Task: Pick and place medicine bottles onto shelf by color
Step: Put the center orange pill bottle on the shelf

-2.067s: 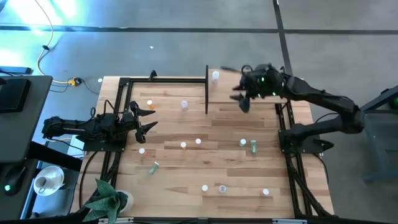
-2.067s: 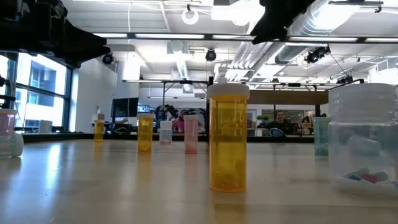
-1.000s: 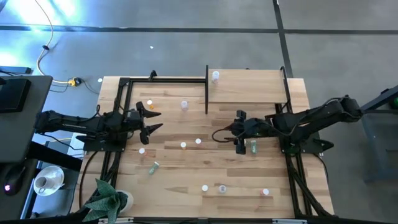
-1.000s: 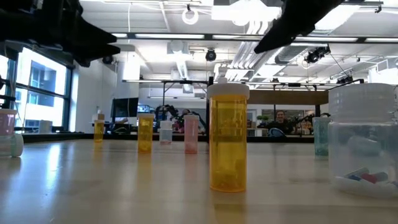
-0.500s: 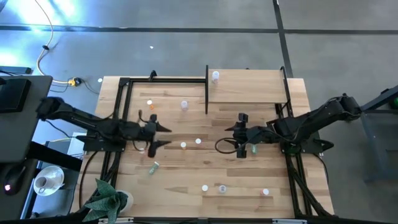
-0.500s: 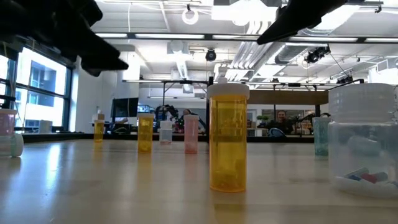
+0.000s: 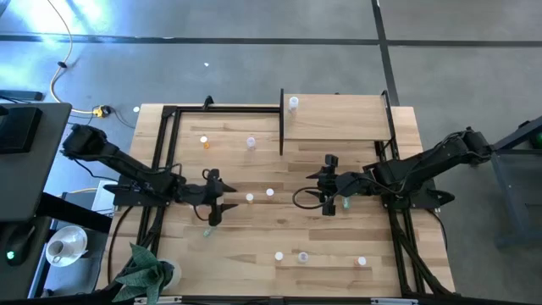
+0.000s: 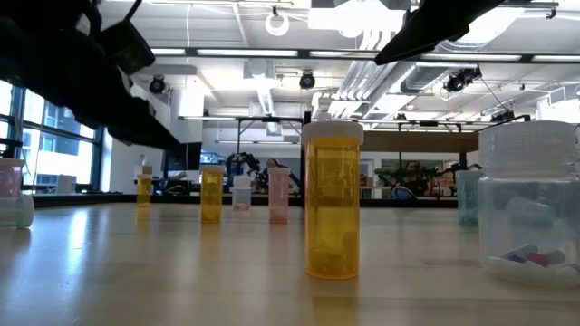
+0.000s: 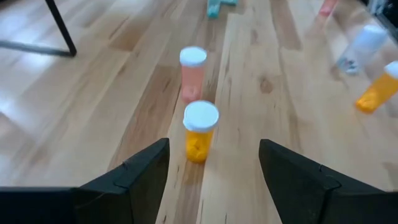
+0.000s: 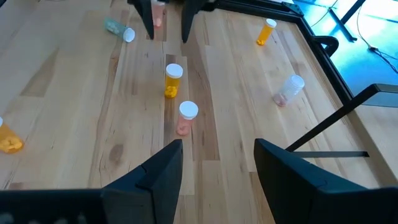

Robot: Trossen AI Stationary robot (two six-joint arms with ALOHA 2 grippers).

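- The left gripper (image 7: 213, 196) reaches in from the tabletop's (image 7: 254, 246) left edge toward the middle, low over the wood; its fingers (image 9: 134, 177) stand wide apart and hold nothing.
- Just past those fingers stands an orange bottle (image 9: 199, 132), upright, with a pink bottle (image 9: 192, 73) right behind it; from above they show as two white caps, (image 7: 250, 197) and (image 7: 270, 192), close together mid-table.
- A green bottle (image 7: 208, 228) lies on its side just beside the left gripper, toward the front edge.
- Near the back-left corner stand another orange bottle (image 7: 205, 142) and a clear one (image 7: 251, 143).
- The shelf (image 7: 339, 119) fills the back-right corner; one bottle (image 7: 293, 104) stands at its left end, colour hard to tell from above.
- Along the front edge are three more caps (image 7: 279, 255), (image 7: 302, 255), (image 7: 362, 262).
- The right gripper (image 7: 327, 183) comes in from the right edge, facing the pair in the middle, fingers (image 10: 155, 171) parted and empty.
- A green bottle (image 7: 345, 203) lies right beside the right gripper.
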